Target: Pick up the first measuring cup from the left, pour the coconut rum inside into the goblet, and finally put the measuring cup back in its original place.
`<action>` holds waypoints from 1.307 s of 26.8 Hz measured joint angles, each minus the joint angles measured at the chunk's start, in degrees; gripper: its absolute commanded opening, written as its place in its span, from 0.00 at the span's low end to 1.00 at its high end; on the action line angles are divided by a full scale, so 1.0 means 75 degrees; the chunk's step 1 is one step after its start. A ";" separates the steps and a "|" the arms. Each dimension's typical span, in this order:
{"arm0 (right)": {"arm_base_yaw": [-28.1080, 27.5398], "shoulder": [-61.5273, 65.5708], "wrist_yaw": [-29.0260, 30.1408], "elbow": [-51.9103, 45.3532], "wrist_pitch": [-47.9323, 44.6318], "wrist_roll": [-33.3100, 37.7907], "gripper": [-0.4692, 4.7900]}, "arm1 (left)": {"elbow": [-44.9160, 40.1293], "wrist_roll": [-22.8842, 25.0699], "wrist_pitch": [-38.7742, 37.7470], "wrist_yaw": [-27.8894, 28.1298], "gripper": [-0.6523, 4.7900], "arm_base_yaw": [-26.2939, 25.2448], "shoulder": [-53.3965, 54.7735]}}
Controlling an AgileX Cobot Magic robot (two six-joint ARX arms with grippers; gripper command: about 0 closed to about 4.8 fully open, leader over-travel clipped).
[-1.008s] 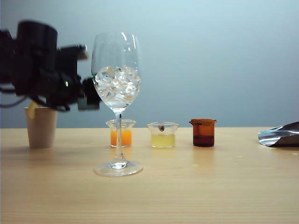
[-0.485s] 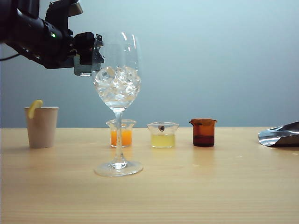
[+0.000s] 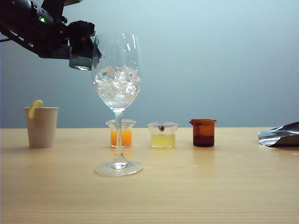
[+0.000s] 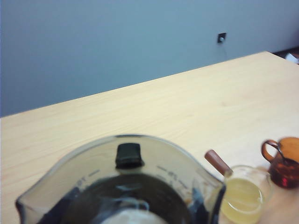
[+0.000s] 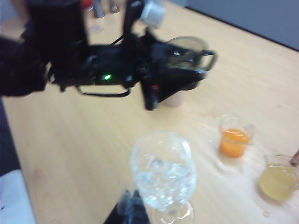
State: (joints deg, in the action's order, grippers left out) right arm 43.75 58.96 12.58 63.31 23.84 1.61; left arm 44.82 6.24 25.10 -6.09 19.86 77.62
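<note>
Measuring cup (image 3: 83, 59), gripped upright in left gripper (image 3: 84, 51) jaws beside goblet (image 3: 117, 70) rim; next: tip it over. Right gripper (image 5: 128, 205) above goblet, jaws unclear.

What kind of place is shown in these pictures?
Probably a lab table set up as a drink-mixing bench: a tall clear ice-filled goblet, small cups of orange liquid and yellow liquid, a bare grey-blue wall.
</note>
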 measured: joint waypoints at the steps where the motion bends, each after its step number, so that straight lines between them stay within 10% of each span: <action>1: 0.0140 0.0000 -0.0067 0.0000 0.0038 -0.0006 0.07 | 0.0000 0.0064 -0.0108 -0.0026 0.45 0.0003 -0.0064; 12: 0.0507 -0.0064 -0.0297 0.0009 0.0140 0.0356 0.07 | -0.0003 0.0941 -0.1559 -0.0746 0.45 0.0003 -0.0714; 35: 0.0507 -0.0064 -0.0303 0.0009 0.0140 0.0356 0.07 | -0.0003 0.2139 -0.1233 -0.1655 0.45 0.0513 -0.0970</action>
State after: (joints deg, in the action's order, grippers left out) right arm 47.55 58.48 10.31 63.37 24.88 4.27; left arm 44.80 22.28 15.86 -18.50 23.70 70.35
